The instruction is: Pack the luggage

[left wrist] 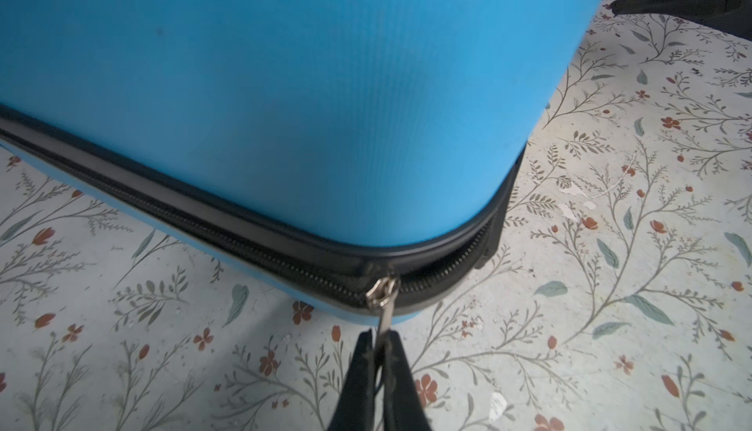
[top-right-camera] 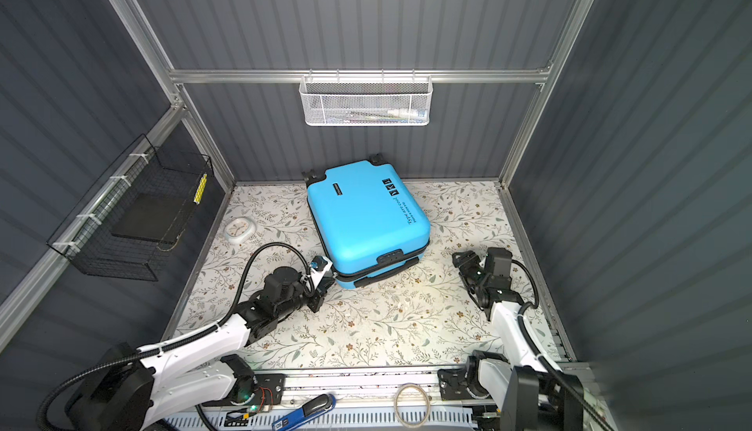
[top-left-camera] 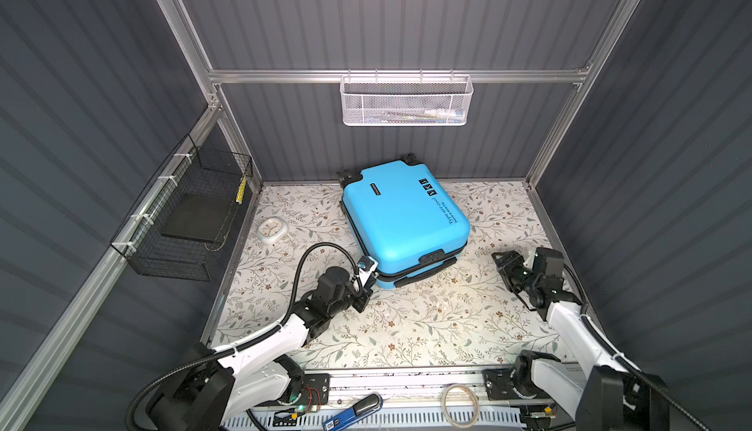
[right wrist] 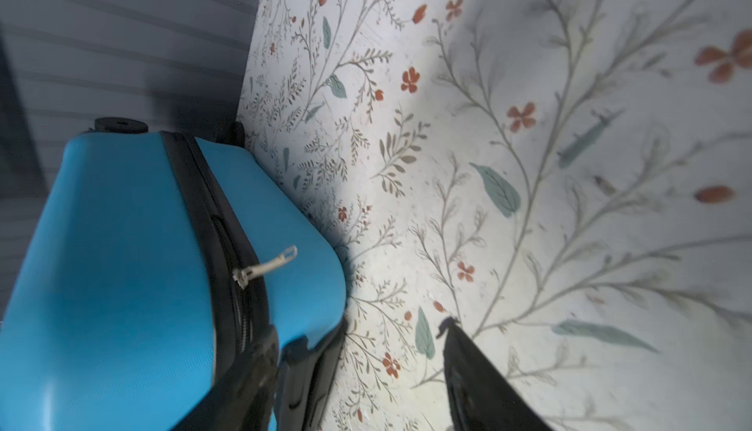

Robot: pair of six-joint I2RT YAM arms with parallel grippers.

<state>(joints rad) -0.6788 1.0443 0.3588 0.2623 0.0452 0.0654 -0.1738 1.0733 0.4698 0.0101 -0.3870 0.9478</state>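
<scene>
The luggage [top-left-camera: 403,217] [top-right-camera: 366,217], a bright blue hard-shell suitcase, lies flat with its lid down on the floral floor, wheels toward the back wall. My left gripper [top-left-camera: 368,284] [top-right-camera: 323,284] [left wrist: 380,335] is at its near left corner, shut on a metal zipper pull [left wrist: 384,319]. On one side of that slider the zipper [left wrist: 203,229] is closed, and past it, round the corner, the teeth gape. My right gripper [top-left-camera: 504,262] [top-right-camera: 464,260] [right wrist: 356,335] stands open to the right of the luggage [right wrist: 122,246], holding nothing. A second zipper pull [right wrist: 270,264] sticks out free.
A white mesh basket [top-left-camera: 405,101] hangs on the back rail. A black wire basket [top-left-camera: 187,221] hangs on the left wall. A small white clock [top-left-camera: 272,230] lies left of the luggage. A tape roll [top-left-camera: 460,404] and a blue tool [top-left-camera: 358,406] lie at the front edge.
</scene>
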